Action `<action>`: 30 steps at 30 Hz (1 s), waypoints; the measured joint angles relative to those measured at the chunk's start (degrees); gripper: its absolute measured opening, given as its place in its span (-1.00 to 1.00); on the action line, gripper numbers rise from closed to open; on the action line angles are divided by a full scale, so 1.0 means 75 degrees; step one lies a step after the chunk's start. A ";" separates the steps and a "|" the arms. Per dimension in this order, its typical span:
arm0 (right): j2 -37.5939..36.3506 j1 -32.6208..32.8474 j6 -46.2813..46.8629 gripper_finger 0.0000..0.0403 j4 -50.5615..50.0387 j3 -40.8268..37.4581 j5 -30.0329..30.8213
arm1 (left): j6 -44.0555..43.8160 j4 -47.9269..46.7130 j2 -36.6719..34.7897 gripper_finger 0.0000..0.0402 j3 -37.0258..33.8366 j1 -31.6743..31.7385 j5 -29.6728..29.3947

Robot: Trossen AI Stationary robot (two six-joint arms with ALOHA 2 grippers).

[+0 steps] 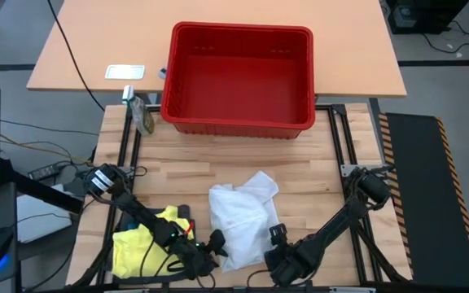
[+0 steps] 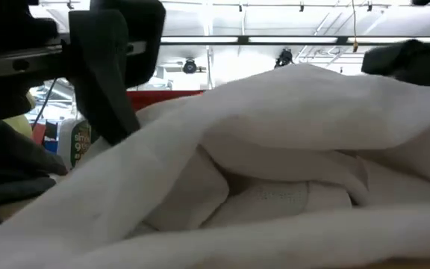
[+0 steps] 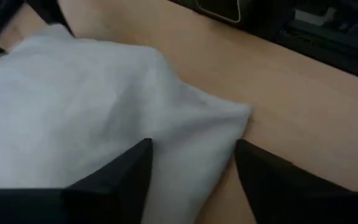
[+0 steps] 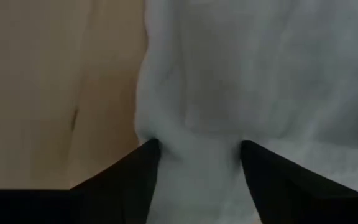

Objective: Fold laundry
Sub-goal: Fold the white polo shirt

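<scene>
A white garment (image 1: 241, 216) lies crumpled on the wooden table (image 1: 218, 159), near the front edge; it fills the low view (image 2: 275, 149). A yellow garment (image 1: 134, 247) lies at the front left, partly under my left arm. My left gripper (image 1: 216, 244) stands open at the white garment's near left edge, its fingers on either side of a corner flap (image 3: 229, 118). My right gripper (image 1: 273, 241) stands open at the near right edge and points steeply down, with a bunched edge (image 4: 194, 149) of the cloth between its fingers. My left gripper (image 3: 191, 180) has the white garment's edge between its open fingers, coming slantwise from the near left; I cannot tell whether the fingers touch the cloth. My right gripper (image 4: 197, 180) straddles a bunched edge from above; whether it touches, I cannot tell either.
An empty red basket (image 1: 238, 77) stands at the table's far edge. A green-labelled bottle (image 1: 142, 118) and a white card (image 1: 125, 72) sit at the far left. Bare wood lies between the basket and the white garment.
</scene>
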 joint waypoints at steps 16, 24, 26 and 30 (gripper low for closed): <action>-0.0663 -0.0824 0.0453 -0.92 0.0461 -0.0062 -0.2152 | -0.1805 -0.0079 -0.0470 -0.84 -0.0015 0.0182 0.0194; -0.2068 -0.1367 0.0353 -0.97 0.0562 -0.0051 -0.3477 | -0.3499 -0.0049 -0.1811 -0.96 -0.0012 0.0218 0.0217; -0.2423 -0.1586 0.0248 -0.98 0.0548 -0.0051 -0.3780 | -0.4203 -0.0114 -0.2122 -0.96 -0.0012 0.0282 0.0231; -0.3049 -0.2202 0.0141 -0.98 0.0503 -0.0048 -0.4492 | -0.5906 -0.0717 -0.2751 -0.96 -0.0006 0.0517 0.0242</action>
